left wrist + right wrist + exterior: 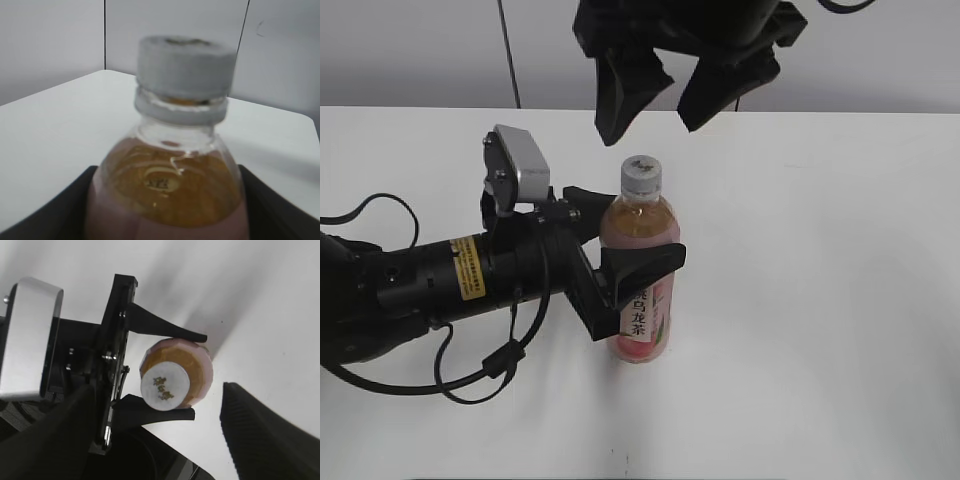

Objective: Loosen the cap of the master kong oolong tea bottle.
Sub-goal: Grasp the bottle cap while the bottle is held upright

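Master kong oolong tea bottle upright on white tabletop, clear plastic, amber tea up to the shoulder, pink label with white strip of black Chinese characters. Cap white, ribbed sides, small dark logo on top, seated on the neck above its ring.

left arm: lies low, reaching in from the left | left gripper: fingers clamped on either side of the bottle | right gripper: hangs above it, fingers spread wide, gripping nothing
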